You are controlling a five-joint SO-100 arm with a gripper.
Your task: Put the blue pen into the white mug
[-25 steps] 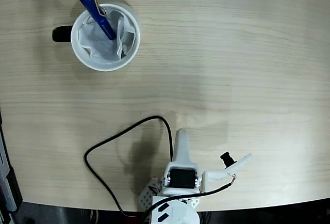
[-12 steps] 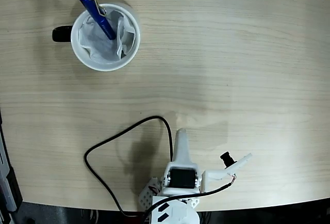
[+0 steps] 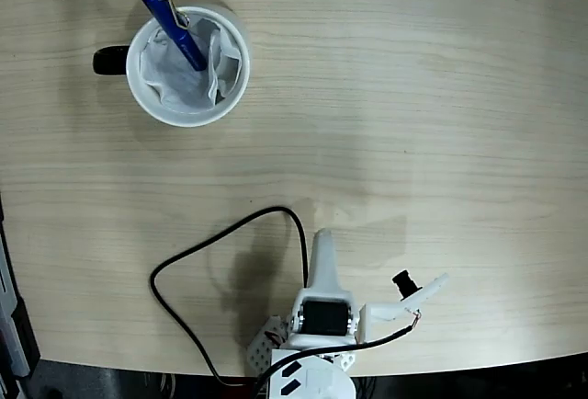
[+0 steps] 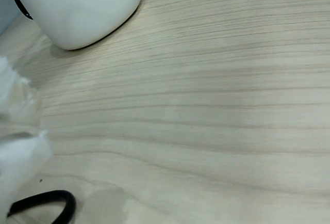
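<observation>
Nothing has moved since the earlier frames: pen, mug, cable and arm keep the same places in the fixed view.

Fixed view, from above. White mug [image 3: 187, 66] stands on the wooden table [image 3: 413, 142] toward 10 o'clock from the picture's centre, its dark handle [image 3: 109, 61] pointing to 9 o'clock. Crumpled white paper [image 3: 175, 82] lines the inside. Blue pen [image 3: 175, 28] stands in the mug, tilted, its lower end down among the paper and its upper end leaning out over the rim toward 11 o'clock; the silver clip [image 3: 171, 1] shows near the top.

White arm [image 3: 322, 325] sits folded at the table's near edge, at 6 o'clock, well apart from the mug. Gripper [image 3: 372, 266] holds nothing: one long finger [image 3: 322, 256] points to 12 o'clock, and a second white part [image 3: 424, 292] points toward 2 o'clock, but the jaws are shut. A black cable [image 3: 220, 238] loops over the table at 9 o'clock from the long finger.

Wrist view, low over the table. Mug's outer wall [image 4: 77, 7] fills the corner at 11 o'clock, with a sliver of the handle at its left edge. A blurred white part of the arm lies along the left border, too soft to tell which part. Cable [image 4: 46, 203] curves in at 7 o'clock. The pen is out of this view.
</observation>
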